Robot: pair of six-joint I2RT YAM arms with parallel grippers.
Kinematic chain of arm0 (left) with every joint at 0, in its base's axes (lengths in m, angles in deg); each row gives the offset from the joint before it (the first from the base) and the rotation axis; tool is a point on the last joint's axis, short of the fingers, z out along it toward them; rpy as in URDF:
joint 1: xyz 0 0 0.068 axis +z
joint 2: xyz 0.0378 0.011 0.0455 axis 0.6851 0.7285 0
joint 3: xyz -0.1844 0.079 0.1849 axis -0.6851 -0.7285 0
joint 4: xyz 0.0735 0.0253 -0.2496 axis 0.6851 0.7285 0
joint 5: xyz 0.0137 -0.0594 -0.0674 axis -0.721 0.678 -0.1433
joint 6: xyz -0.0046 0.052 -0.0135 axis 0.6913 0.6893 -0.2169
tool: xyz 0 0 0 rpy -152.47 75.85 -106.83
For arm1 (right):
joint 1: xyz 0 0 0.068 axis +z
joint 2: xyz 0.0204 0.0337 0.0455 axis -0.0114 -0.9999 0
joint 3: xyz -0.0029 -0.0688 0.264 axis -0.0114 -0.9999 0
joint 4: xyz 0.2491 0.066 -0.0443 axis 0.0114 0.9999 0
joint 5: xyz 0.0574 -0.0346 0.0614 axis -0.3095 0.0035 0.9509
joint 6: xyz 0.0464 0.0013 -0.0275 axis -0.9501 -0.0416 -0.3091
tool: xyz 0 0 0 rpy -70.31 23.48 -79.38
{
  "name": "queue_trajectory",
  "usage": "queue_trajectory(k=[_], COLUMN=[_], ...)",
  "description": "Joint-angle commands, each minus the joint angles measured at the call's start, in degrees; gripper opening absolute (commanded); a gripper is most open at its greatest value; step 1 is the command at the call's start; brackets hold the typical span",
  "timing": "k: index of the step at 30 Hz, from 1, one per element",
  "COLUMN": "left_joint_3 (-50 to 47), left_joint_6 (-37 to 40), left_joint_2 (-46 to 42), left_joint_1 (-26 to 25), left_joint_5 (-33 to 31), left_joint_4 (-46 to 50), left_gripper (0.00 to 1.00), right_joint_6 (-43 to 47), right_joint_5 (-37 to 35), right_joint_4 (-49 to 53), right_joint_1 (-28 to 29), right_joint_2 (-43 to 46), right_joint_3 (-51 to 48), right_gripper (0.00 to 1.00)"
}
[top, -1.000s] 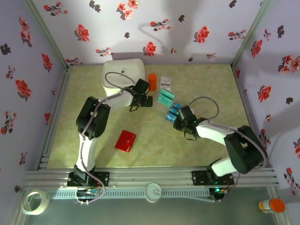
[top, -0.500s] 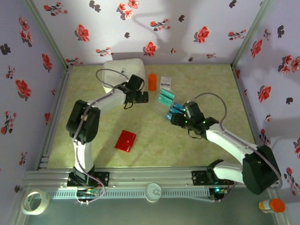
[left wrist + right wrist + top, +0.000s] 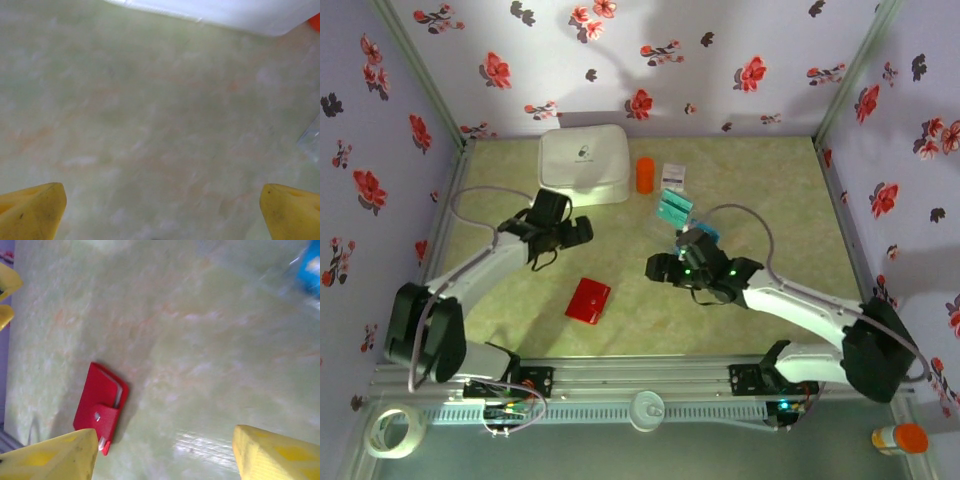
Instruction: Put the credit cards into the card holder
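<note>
Now, starting at the right tool (image 3: 656, 268): spread wide, nothing between its yellow fingers (image 3: 50, 457). Likewise the left tool (image 3: 576, 231): spread wide, nothing held, bare surface (image 3: 150, 125) beneath.

Outward from the right tool, in the top view: at about 8 o'clock, near but not touching, the card holder (image 3: 588, 300). Flat on the surface, closed, with a strap and small snap over the front. In the right wrist view, ahead of the tool toward 10 o'clock, long side running from about 1 o'clock to 7 o'clock, a pale edge along one side. From the left tool, the same card holder at about 5 o'clock. About equally near to both; impossible to say which arm closer. Facing it, by the look of the wrist view, the right one.

On the other side of the right tool, at about 1 o'clock: the credit cards (image 3: 673, 208), teal ones lying free, blue ones just beside the right arm and partly hidden by it. None in a tool, none in the card holder yet.

Farther out, toward 11 and 12 o'clock: large white case (image 3: 583, 163), orange cylinder (image 3: 645, 174), small white printed box (image 3: 674, 175). All well apart from the card holder; between it and both tools, bare surface.

Probably next: opening the card holder before any card. Thin and flat, so likely to slide when pushed from one side.
</note>
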Motion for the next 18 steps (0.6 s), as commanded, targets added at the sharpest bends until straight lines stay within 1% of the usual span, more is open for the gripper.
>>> queue_trajectory(k=[1, 5, 10, 14, 18], left_joint_3=[-5.80, -10.90, -13.29, -13.84, -13.87], left_joint_6=[-4.24, -5.37, -5.37, -4.67, -4.00], left_joint_2=[-5.99, -10.89, -12.72, -12.94, -12.57], left_joint_1=[0.98, 2.20, 2.58, 2.79, 3.08], left_joint_5=[1.33, 1.25, 1.20, 1.05, 1.05], left_joint_4=[2.25, 3.55, 4.06, 3.84, 3.63], left_gripper=[1.00, 1.00, 1.00, 1.00, 1.00], right_joint_6=[-8.08, -12.93, -18.04, -20.70, -22.92], right_joint_5=[-1.76, -2.77, -1.77, -1.32, -2.36], right_joint_4=[-8.10, -14.50, -22.86, -26.33, -27.95], right_joint_1=[4.16, 7.41, 10.31, 12.46, 14.35], right_joint_2=[-4.21, -10.14, -17.42, -22.04, -24.89], right_joint_3=[1.21, 1.39, 2.07, 3.47, 4.12], right_gripper=[0.68, 0.62, 0.57, 0.54, 0.51])
